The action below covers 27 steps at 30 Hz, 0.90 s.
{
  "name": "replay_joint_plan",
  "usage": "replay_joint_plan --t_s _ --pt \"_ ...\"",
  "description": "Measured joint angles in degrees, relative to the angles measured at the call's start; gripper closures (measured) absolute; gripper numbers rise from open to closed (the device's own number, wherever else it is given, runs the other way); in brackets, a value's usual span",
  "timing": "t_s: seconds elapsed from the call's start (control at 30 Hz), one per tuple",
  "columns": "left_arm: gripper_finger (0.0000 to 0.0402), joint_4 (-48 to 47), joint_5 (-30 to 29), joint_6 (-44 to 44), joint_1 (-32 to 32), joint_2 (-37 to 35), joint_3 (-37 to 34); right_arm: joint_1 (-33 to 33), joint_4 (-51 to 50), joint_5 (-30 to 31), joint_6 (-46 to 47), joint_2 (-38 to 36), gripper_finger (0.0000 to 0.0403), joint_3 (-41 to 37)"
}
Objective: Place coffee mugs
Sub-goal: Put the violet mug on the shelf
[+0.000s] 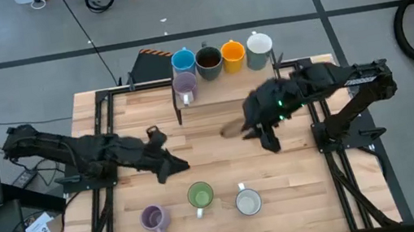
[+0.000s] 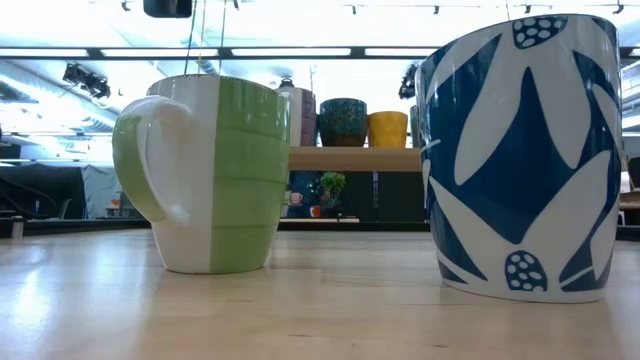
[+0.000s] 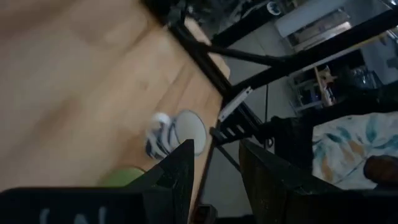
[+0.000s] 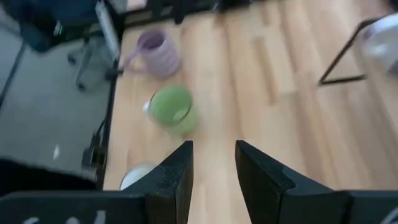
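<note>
Three coffee mugs stand upright on their bases near the table's front edge: a lilac one (image 1: 153, 218), a green one (image 1: 200, 195) and a white one with a blue pattern (image 1: 248, 201). A blue mug (image 1: 183, 60), a dark brown mug (image 1: 209, 62), an orange mug (image 1: 232, 54) and a white mug (image 1: 260, 45) stand in a row at the far edge. Just in front of the blue one is a second lilac mug (image 1: 184, 86). My left gripper (image 1: 178, 167) hangs open above the table's middle left, holding nothing. My right gripper (image 1: 269, 138) is open over the middle right, also holding nothing.
Black frame rails (image 1: 108, 139) run along the table's left and right sides. In the low view the green mug (image 2: 210, 175) and the patterned mug (image 2: 520, 160) fill the foreground. Bare wood (image 1: 222, 159) lies between the two rows of mugs.
</note>
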Motion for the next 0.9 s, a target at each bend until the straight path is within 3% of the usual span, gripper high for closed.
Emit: replay_joint_plan --t_s 0.47,0.7,0.9 --pt "0.0269 -14.9 -0.2 -12.2 -7.7 18.2 19.1 16.1 -6.3 10.0 1.0 0.0 0.0278 0.0" --pt "0.027 -25.0 -0.2 -15.4 -9.9 24.3 28.2 20.5 -7.7 12.2 1.6 -0.2 0.0278 0.0" --pt "0.027 -26.3 1.1 -15.9 -10.3 28.9 32.8 22.7 -7.7 12.3 1.9 -0.2 0.0278 0.0"
